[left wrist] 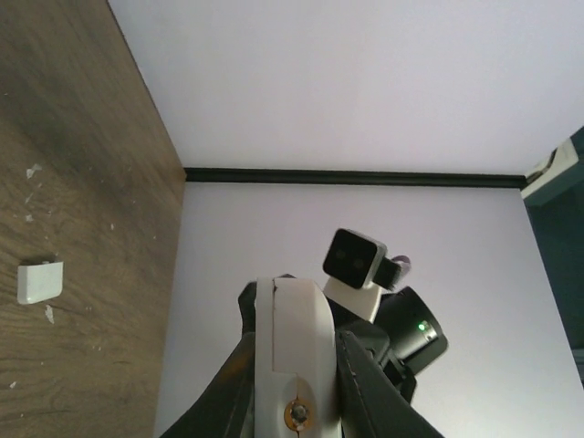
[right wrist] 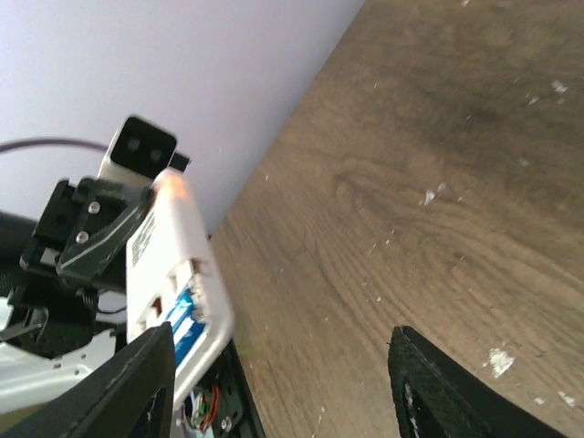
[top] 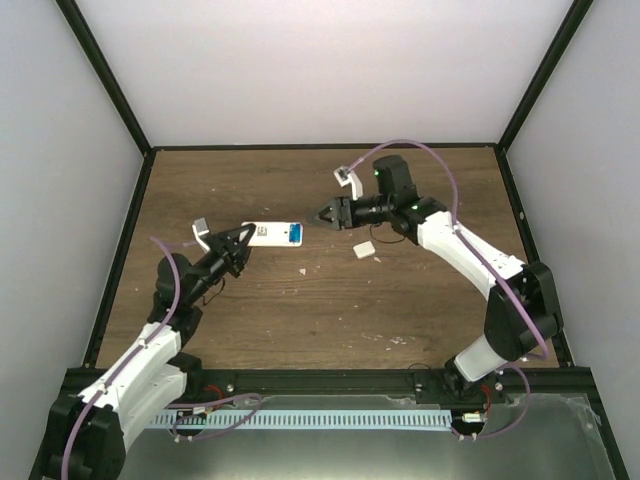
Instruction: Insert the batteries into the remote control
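Remote control point(top: 268, 233) in left jaws, batteries point(top: 296, 233) inside; right jaws parted.

Left arm point(top: 150, 352) jaws clamped; right arm point(top: 462, 246) jaws apart.

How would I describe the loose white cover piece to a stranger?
On the brown wooden table, look near the middle, just by the right gripper. A small squarish white cover piece lies flat on the wood there. The longer white remote, by contrast, is held in the left gripper.
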{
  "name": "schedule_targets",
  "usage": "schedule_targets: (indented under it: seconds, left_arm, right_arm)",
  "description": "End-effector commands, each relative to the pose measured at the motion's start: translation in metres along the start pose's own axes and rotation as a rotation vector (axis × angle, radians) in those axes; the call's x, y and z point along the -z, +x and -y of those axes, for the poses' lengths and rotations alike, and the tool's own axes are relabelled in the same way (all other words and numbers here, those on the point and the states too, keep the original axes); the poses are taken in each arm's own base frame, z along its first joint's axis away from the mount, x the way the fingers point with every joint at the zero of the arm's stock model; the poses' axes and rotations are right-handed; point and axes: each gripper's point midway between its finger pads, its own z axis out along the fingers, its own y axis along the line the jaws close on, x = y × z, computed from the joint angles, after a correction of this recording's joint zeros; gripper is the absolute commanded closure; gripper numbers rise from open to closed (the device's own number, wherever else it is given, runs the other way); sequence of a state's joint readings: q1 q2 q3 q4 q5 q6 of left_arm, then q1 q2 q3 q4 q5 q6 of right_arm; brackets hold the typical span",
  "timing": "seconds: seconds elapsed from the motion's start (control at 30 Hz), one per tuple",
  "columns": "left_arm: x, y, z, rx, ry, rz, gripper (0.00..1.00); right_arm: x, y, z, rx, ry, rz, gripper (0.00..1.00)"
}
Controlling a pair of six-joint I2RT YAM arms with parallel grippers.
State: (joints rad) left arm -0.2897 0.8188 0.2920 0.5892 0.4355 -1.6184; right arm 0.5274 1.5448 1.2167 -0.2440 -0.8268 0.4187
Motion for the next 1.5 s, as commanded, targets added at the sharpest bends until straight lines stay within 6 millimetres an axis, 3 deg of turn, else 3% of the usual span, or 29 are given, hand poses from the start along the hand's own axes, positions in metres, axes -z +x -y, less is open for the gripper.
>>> schedule_targets:
  seconds: [0.0, 0.13, 0.23, 0.33, 0.4, 0.47, 0.57, 0.73, 1.03, 1.2, 1.47]
  left_arm:
    - [0.005, 0.002, 0.006, -0.036, 0.030, -0.008, 1.00]
    - [0.005, 0.002, 0.004, -0.030, 0.036, -0.015, 1.00]
    - [0.003, 0.002, 0.001, -0.060, 0.018, -0.023, 1.00]
    - [0.002, -0.004, -0.015, -0.135, -0.066, -0.022, 1.00]
    - [0.001, -0.009, -0.024, -0.214, -0.116, -0.023, 1.00]
    - [0.000, -0.014, -0.033, -0.269, -0.162, -0.023, 1.00]
    - [-0.004, -0.018, -0.043, -0.324, -0.191, -0.034, 1.00]
    - [-0.009, -0.018, -0.052, -0.426, -0.202, -0.073, 1.00]
    - [-0.021, -0.018, -0.068, -0.558, -0.165, -0.145, 1.00]
    - [-0.027, -0.021, -0.072, -0.571, -0.147, -0.147, 1.00]
    - [-0.020, -0.031, -0.102, -0.575, -0.217, -0.100, 1.00]
  right_arm:
    - [0.016, -0.021, -0.018, -0.014, -0.068, 0.044, 0.43]
    - [0.012, -0.020, -0.022, -0.066, -0.108, 0.003, 0.43]
    - [0.011, -0.020, -0.007, -0.081, -0.028, 0.001, 0.43]
    - [0.020, -0.017, 0.051, -0.119, 0.291, 0.011, 0.42]
    - [0.039, -0.012, 0.096, -0.152, 0.518, 0.009, 0.41]
    - [0.054, 0.001, 0.125, -0.179, 0.660, -0.011, 0.38]
    - [0.065, 0.023, 0.153, -0.192, 0.779, -0.056, 0.33]
    - [0.067, 0.053, 0.181, -0.143, 0.855, -0.122, 0.27]
    - [0.060, 0.057, 0.205, 0.040, 0.879, -0.123, 0.15]
    - [0.058, 0.059, 0.201, 0.067, 0.847, -0.102, 0.14]
    - [0.065, 0.079, 0.200, 0.087, 0.844, -0.060, 0.11]
